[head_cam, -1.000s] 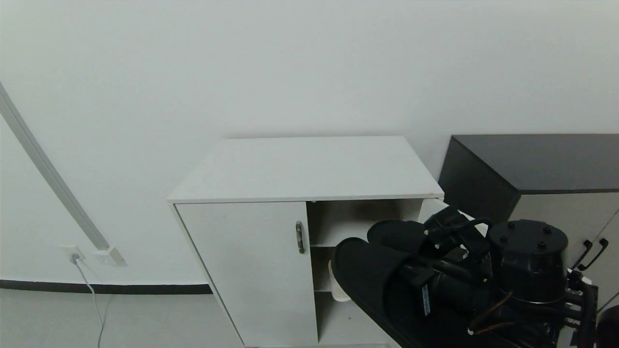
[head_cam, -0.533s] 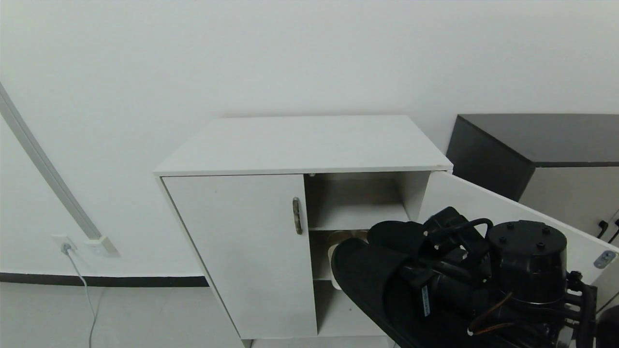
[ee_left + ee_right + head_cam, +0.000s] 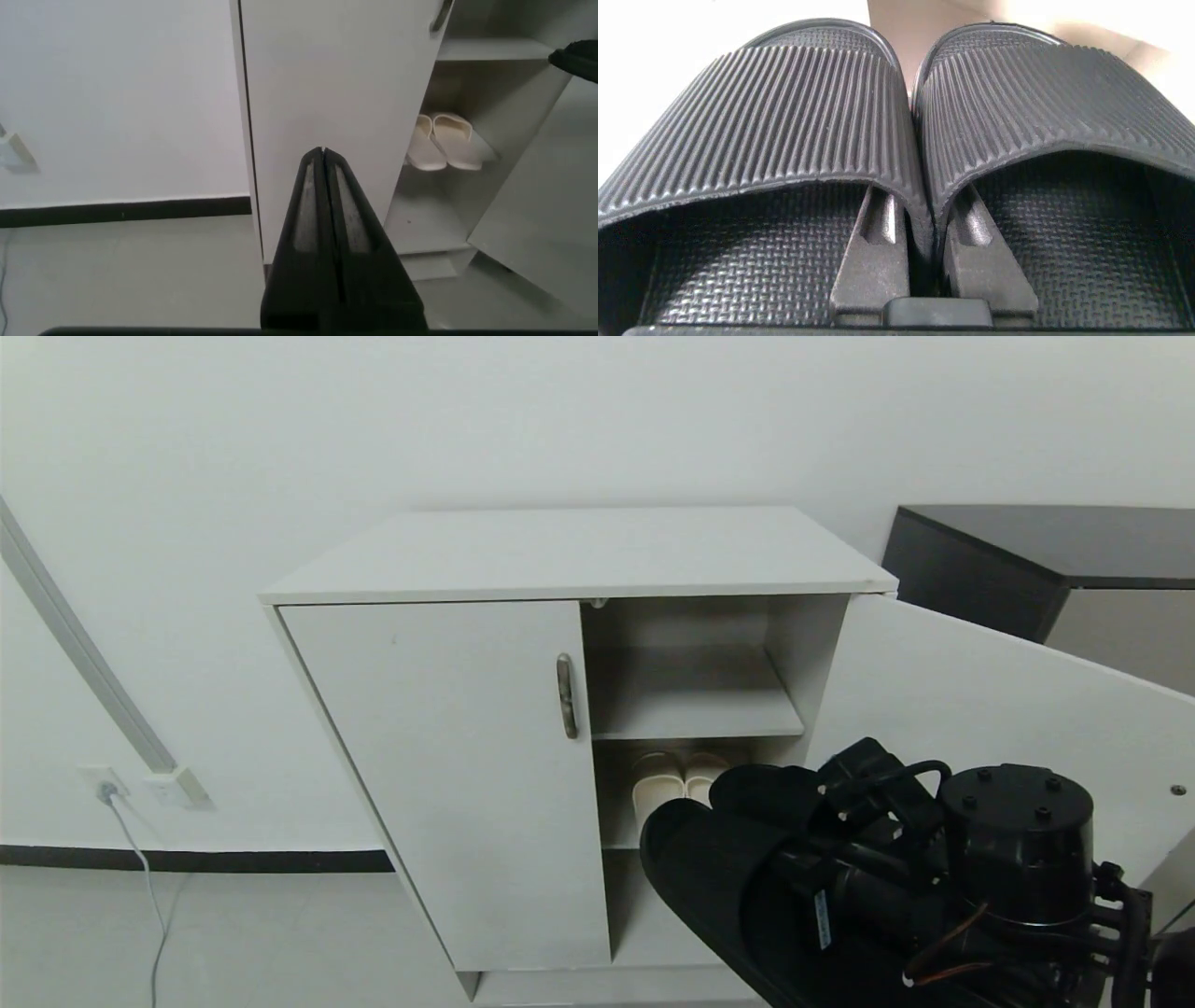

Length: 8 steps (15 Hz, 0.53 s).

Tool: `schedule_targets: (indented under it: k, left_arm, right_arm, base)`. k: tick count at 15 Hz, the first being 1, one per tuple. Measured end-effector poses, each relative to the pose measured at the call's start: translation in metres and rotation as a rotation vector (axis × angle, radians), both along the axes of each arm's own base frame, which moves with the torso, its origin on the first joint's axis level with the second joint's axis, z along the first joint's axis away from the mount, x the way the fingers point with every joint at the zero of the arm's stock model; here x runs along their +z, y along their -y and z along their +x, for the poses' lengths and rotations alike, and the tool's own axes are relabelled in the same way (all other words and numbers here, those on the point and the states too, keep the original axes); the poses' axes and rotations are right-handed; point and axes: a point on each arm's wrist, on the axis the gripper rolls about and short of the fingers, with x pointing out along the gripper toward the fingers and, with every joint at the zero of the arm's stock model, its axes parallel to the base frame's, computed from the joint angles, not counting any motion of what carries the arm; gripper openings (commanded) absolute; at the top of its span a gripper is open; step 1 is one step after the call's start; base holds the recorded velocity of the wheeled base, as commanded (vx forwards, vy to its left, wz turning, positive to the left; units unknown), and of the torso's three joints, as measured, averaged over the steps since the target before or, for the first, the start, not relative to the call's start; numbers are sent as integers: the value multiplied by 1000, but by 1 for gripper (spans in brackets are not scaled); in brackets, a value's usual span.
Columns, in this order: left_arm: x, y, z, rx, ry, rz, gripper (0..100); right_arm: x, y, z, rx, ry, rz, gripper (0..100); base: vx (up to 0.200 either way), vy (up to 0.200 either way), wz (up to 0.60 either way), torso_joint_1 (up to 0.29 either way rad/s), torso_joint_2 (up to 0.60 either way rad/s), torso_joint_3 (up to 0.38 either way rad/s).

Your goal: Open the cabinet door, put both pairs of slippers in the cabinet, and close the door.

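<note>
Right gripper [image 3: 922,201]: my jaws pinch the adjoining inner walls of the black slippers [image 3: 709,868], held low before the cabinet [image 3: 579,555] | left gripper [image 3: 322,159]: my jaws pressed together, nothing between them | right door [image 3: 980,700] swung wide, left door [image 3: 448,756] flush | white slippers [image 3: 677,779] side by side on the middle shelf.
</note>
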Motion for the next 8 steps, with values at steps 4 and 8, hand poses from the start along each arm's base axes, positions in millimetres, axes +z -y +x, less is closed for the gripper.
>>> schedule_targets:
  k: [4,8]
  left_arm:
    - [0,0,0,0,0,1,0]
    - [0,0,0,0,0,1,0]
  right_arm:
    - [-1,-1,2,2,5,-7,0]
    - [-1,-3,3,2,20,2,0]
  base:
    - [0,0,0,-88,449,366]
    - [0,0,0,-23,438,407]
